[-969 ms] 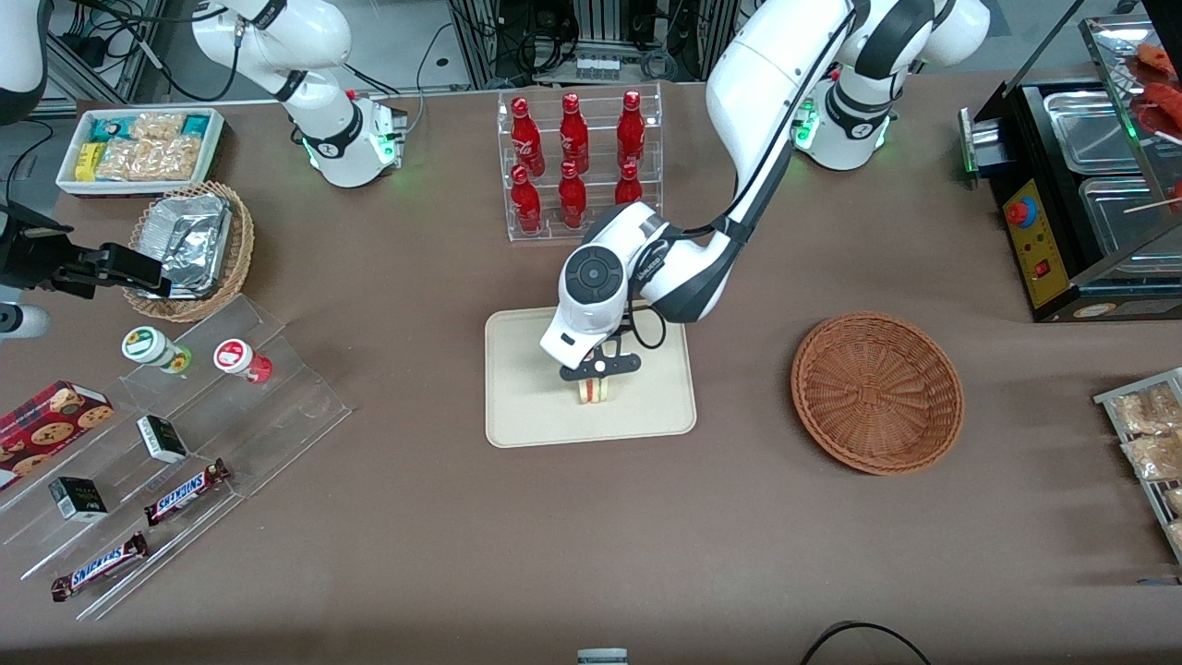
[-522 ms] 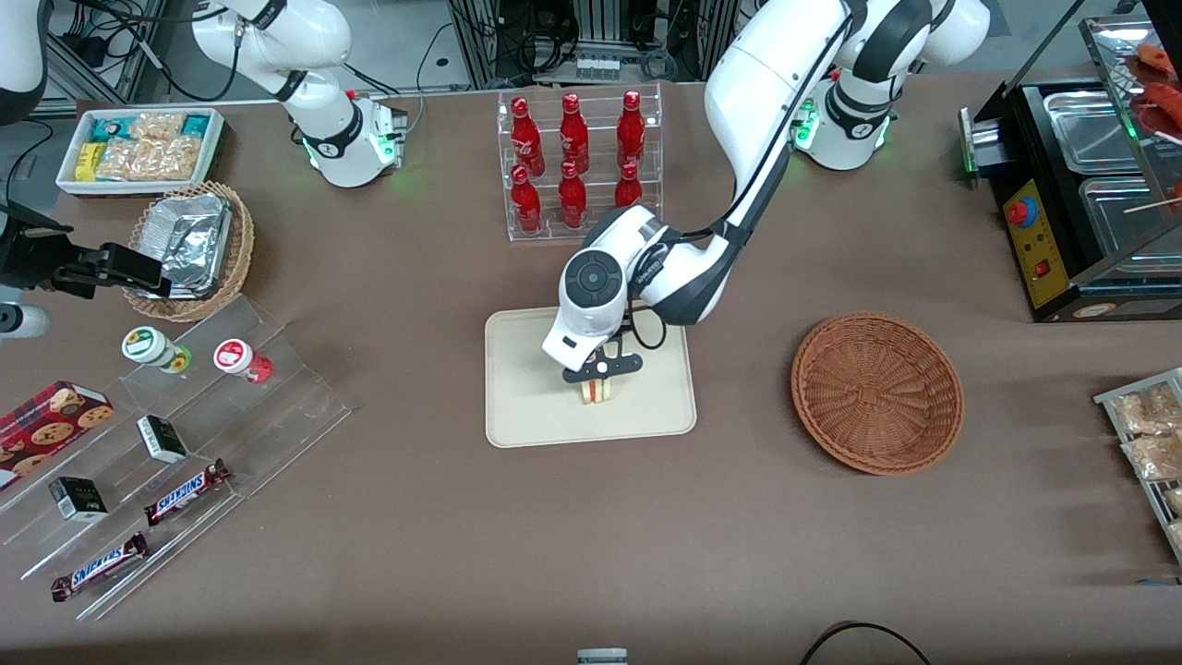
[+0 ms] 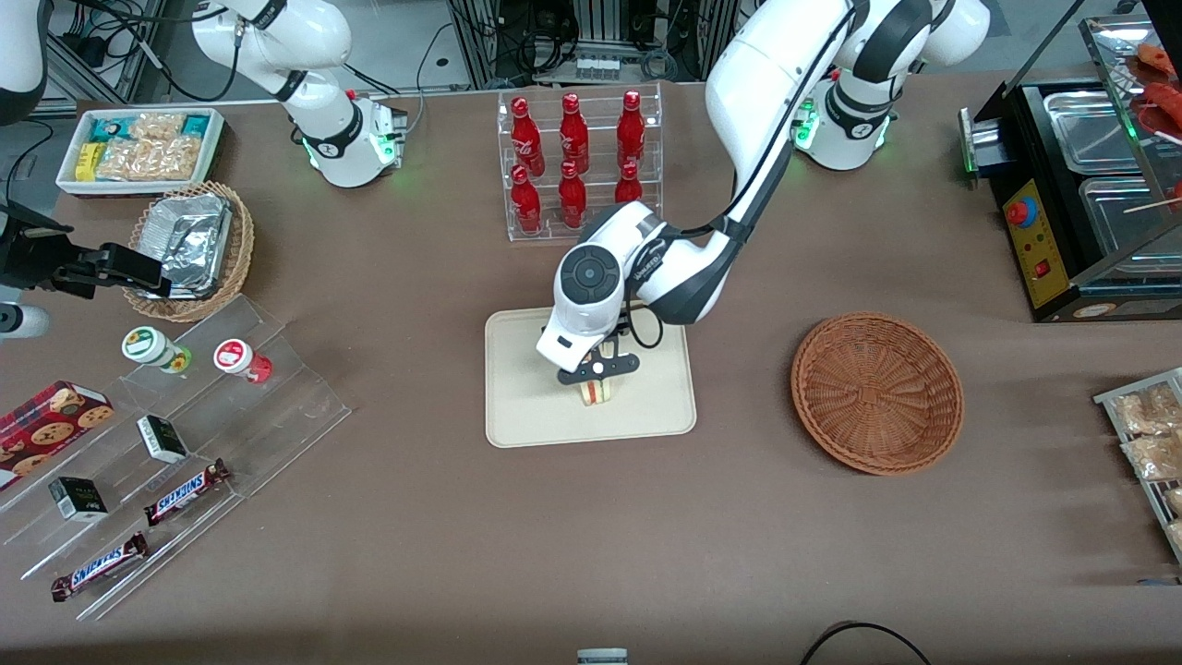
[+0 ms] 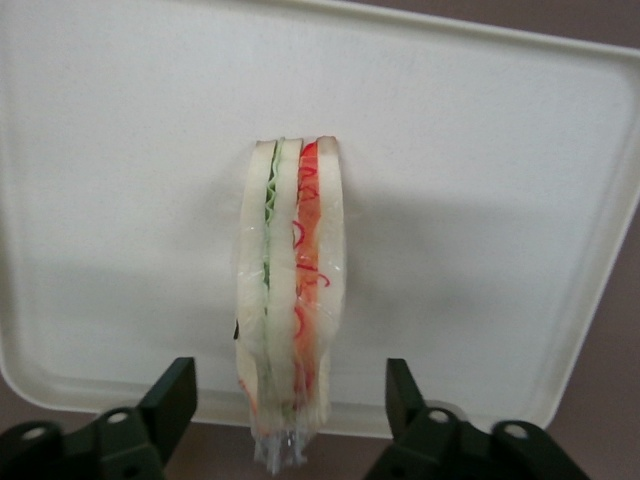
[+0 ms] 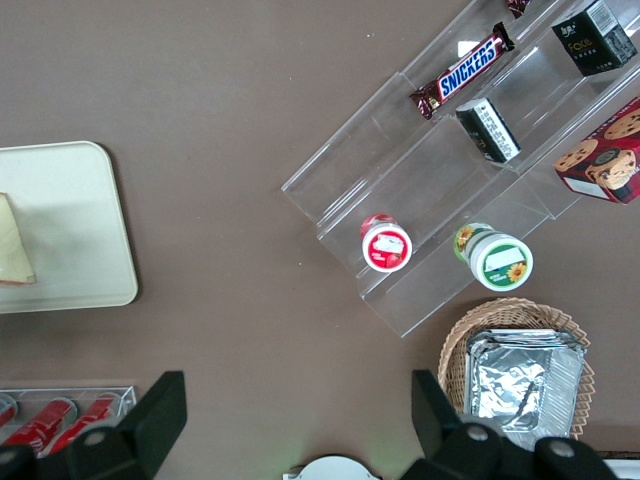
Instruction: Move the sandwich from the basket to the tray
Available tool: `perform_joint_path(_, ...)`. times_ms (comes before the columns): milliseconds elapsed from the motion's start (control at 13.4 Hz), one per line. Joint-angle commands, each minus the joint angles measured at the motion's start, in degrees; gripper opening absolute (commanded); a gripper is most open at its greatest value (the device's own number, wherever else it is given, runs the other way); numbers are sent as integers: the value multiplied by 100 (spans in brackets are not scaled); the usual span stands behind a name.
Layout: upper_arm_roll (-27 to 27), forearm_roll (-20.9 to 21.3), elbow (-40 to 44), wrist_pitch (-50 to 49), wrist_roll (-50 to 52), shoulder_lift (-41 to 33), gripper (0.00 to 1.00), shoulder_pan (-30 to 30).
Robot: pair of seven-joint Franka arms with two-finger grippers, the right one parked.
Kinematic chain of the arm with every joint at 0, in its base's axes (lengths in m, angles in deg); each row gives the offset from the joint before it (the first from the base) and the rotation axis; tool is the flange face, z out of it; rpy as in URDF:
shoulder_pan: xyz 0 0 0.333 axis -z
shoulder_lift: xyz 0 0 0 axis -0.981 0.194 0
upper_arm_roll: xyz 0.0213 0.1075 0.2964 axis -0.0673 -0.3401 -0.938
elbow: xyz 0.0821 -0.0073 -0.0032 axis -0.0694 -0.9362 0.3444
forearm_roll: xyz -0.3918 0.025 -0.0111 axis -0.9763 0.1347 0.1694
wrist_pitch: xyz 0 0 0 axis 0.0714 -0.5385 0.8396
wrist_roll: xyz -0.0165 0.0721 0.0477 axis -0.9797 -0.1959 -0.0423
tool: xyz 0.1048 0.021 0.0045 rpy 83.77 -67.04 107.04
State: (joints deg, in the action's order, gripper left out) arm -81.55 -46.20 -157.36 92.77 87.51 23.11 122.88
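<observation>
The sandwich [image 3: 597, 392] stands on its long edge on the cream tray [image 3: 526, 388], near the tray's middle. In the left wrist view the sandwich [image 4: 290, 300] shows white bread with green and red filling in clear wrap, upright on the tray [image 4: 480, 150]. My left gripper [image 3: 597, 369] hangs just above it, open. The gripper [image 4: 290, 385] has one black finger [image 4: 172, 395] on each side of the wedge, with a clear gap to the wrap on both sides. The reddish-brown basket [image 3: 877, 392] sits empty toward the working arm's end. The right wrist view catches the sandwich's corner [image 5: 12, 245] on the tray [image 5: 70, 220].
A clear rack of red bottles [image 3: 577, 162] stands farther from the front camera than the tray. Stepped acrylic shelves with snacks [image 3: 185, 434], a foil-lined basket [image 3: 189, 249] and a white snack box [image 3: 138, 148] lie toward the parked arm's end. A black food warmer [image 3: 1080, 185] stands past the basket.
The left arm's wrist has lifted slightly. The sandwich keeps its place on the tray.
</observation>
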Motion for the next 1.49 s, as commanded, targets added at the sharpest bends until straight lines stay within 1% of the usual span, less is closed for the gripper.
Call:
perform_joint_path(0, -44, -74, 152, -439, -42, -305, 100, -160)
perform_joint_path(224, -79, 66, 126, -624, -717, -586, 100, -197)
perform_joint_path(298, -96, 250, 99, -790, -1051, -700, 100, -240)
perform_joint_path(373, -123, 347, 99, -966, -1237, -805, 100, -389)
perform_joint_path(522, -166, 427, 21, -1414, -1317, -1051, 100, -548)
perform_joint_path(596, -254, 436, -67, -1468, -1387, -1200, 100, -696)
perform_joint_path(671, -255, 436, -181, -1555, -1518, -1341, 100, -863)
perform_joint_path(820, -281, 462, -488, -1539, -2080, -1605, 100, -996)
perform_joint_path(1118, -290, 471, -1121, -1513, -3222, -2167, 100, -1733)
perform_joint_path(1267, -290, 471, -1402, -1512, -3750, -2440, 100, -2006)
perform_joint_path(1416, -290, 489, -1762, -1486, -3919, -2782, 100, -2296)
